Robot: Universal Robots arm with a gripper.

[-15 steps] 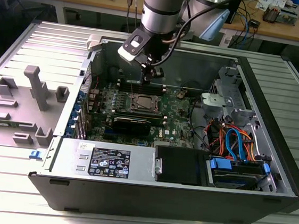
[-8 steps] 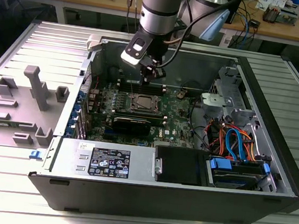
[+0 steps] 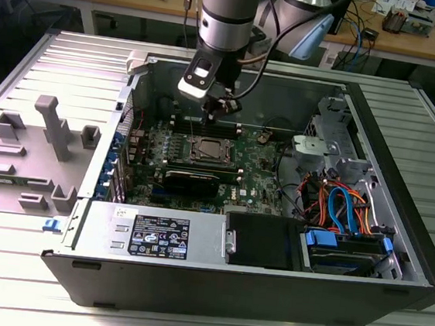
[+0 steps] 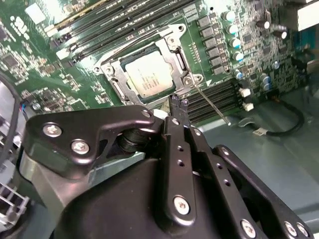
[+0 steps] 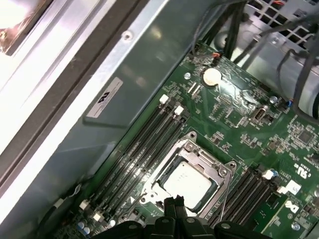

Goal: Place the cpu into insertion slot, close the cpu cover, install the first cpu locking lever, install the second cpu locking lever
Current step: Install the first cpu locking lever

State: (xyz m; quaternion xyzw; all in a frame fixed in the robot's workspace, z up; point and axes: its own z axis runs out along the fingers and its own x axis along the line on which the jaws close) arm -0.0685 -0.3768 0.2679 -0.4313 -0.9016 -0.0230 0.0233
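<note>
Jaws pressed together, empty, tips hovering just beside cover (image 4: 172,52) edge. We see cpu (image 4: 148,79) seated in slot (image 4: 113,79), mid-board (image 4: 30,69), cover down over it. Lever (image 4: 212,104) wire looks unlatched. We judge first-lever step in hand: calls for pushing wire down, under catch.

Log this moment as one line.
cpu: in insertion slot | cpu cover: down over it | end effector: shut, near cover edge

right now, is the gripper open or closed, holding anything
gripper: closed, nothing held, tips beside the cpu cover
</note>
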